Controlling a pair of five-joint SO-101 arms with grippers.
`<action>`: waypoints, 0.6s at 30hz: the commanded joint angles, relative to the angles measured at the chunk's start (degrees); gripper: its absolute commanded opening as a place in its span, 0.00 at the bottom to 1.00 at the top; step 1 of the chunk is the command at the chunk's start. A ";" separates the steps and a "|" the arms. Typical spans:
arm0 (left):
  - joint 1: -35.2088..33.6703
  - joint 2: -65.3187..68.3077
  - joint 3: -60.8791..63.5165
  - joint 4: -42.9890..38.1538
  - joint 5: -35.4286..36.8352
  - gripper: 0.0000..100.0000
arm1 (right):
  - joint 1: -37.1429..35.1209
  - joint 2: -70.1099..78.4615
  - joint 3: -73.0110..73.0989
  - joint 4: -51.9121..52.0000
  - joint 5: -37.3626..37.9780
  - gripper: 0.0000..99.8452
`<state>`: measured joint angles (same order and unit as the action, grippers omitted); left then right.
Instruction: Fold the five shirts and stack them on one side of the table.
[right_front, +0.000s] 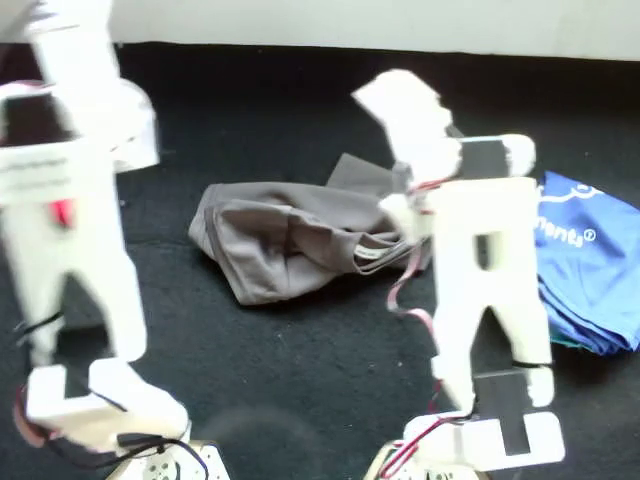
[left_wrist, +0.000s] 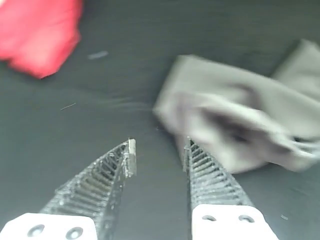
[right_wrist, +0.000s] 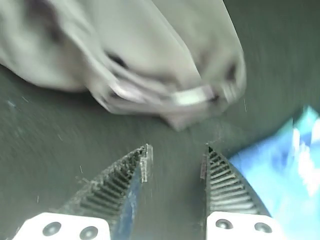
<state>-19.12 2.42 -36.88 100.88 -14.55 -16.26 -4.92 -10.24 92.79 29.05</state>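
Tools come first: our left tool (left_wrist: 159, 147) hangs over the table (right_front: 300, 370) with its jaws a moderate gap apart, and it grips nothing. Under its tips we see bare dark table. The grey shirt (left_wrist: 240, 120) lies just ahead of it and off to one side, rumpled and not folded. A red shirt (left_wrist: 40, 35) lies farther off, well apart from the grey one.

Our right tool (right_wrist: 176, 152) hangs the same way, with its jaws parted about as much and nothing held. The grey shirt (right_wrist: 140, 60) lies bunched just ahead of its tips, with a pale strip at the near edge. The blue shirt (right_wrist: 280, 190) lies beside one of its fingers.

From the high view we see the grey shirt (right_front: 280, 240) crumpled mid-table between the left arm (right_front: 70, 250) and the right arm (right_front: 485, 280), closer to the right one, which covers its end. The blue shirt (right_front: 590, 270) lies folded at the table's edge on the right arm's outer side, apart from the grey shirt.
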 joint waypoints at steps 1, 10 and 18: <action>-10.86 -8.57 8.13 0.44 -4.40 0.17 | -9.01 3.74 -3.38 -5.58 0.00 0.17; -22.29 -19.74 24.40 0.35 -9.41 0.17 | -20.70 25.45 -19.03 -9.89 -3.78 0.18; -22.99 -23.34 29.93 0.35 -9.41 0.17 | -27.12 41.10 -42.51 -5.85 -4.40 0.31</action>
<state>-41.89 -18.77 -7.25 101.05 -23.43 -40.88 33.41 -44.09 85.23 23.25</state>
